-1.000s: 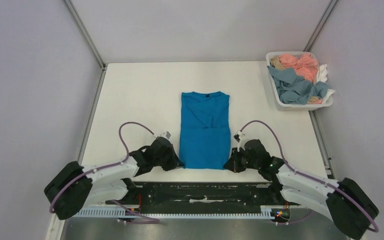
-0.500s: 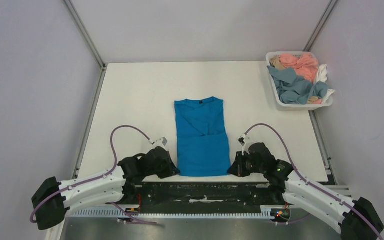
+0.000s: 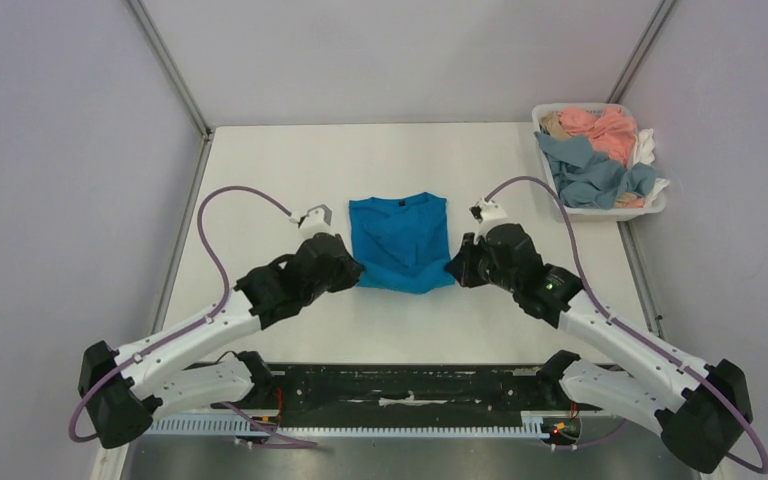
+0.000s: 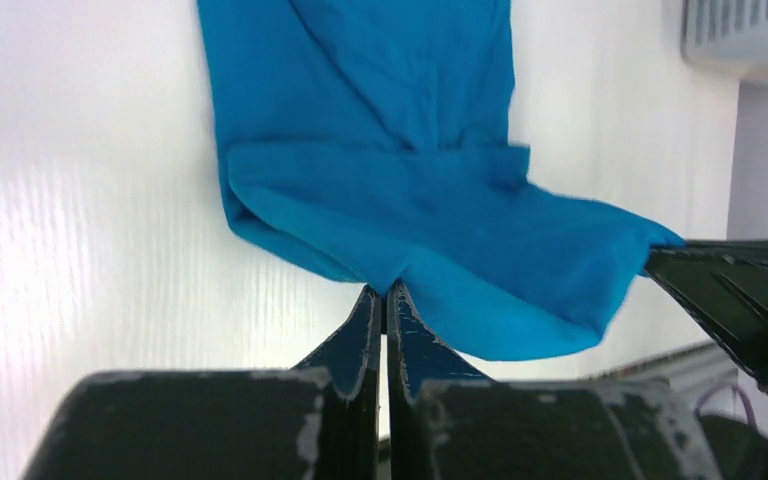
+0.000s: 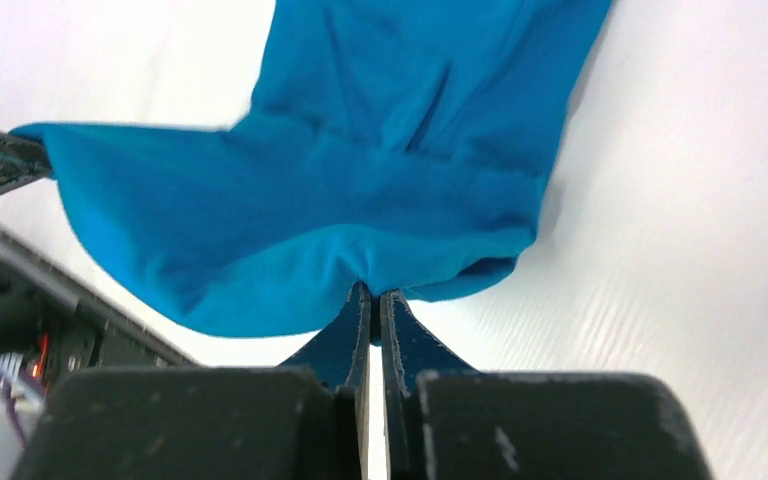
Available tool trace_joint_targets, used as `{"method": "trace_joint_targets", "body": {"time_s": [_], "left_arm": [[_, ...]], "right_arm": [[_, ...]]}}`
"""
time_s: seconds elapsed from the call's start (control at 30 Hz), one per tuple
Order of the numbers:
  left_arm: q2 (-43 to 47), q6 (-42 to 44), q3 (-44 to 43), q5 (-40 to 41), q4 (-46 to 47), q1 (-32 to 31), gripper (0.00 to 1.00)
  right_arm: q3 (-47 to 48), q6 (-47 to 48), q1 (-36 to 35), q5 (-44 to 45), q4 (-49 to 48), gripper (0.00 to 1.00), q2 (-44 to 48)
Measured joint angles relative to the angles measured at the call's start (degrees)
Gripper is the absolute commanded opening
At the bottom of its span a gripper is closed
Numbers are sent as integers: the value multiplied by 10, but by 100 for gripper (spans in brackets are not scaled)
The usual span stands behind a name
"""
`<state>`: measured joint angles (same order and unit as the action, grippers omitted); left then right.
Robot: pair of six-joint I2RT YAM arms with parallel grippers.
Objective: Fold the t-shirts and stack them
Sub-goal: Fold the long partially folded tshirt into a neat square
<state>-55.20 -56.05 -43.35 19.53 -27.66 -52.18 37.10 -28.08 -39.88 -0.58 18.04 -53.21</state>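
Note:
A blue t-shirt (image 3: 400,243) lies in the middle of the white table (image 3: 290,170), collar end at the far side, its near hem lifted off the table and sagging between my grippers. My left gripper (image 3: 356,270) is shut on the hem's left corner; in the left wrist view the cloth (image 4: 430,200) bunches at its tips (image 4: 386,292). My right gripper (image 3: 452,270) is shut on the right corner; in the right wrist view the shirt (image 5: 360,190) hangs from its tips (image 5: 374,292).
A white basket (image 3: 603,209) at the far right corner holds several crumpled shirts, pink, grey-blue and white. Grey walls enclose the table on three sides. The black rail of the arm bases (image 3: 410,385) runs along the near edge.
Both grippers have lifted the shirt's near hem and carried it away from the bases toward the collar. The shirt's visible length has shortened as the lower half rises over the upper half.

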Motion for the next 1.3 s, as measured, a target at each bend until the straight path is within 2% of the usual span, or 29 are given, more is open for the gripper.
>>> {"method": "trace_joint_targets", "body": {"time_s": [0.17,0.4,0.87,1.2,1.23,1.27,1.3], "left_arm": [[-64,45,-50,-2,12,89,2],[-150,94,-123,-31,35,188,2],[-374,140,-282,-115,80,296,2],[-551,155,-388,-177,85,332,3],[-570,156,-398,-183,84,334,5],[-586,157,-408,-187,84,336,9],[-604,159,-420,-190,80,337,19]], "right_arm": [[54,22,69,16,-39,0,-63],[130,47,125,-33,-86,0,-173],[232,55,210,-139,-151,0,-348],[263,50,238,-158,-219,0,-476],[268,50,240,-157,-224,4,-490],[277,50,242,-155,-228,15,-506],[287,50,244,-151,-234,28,-523]]}}
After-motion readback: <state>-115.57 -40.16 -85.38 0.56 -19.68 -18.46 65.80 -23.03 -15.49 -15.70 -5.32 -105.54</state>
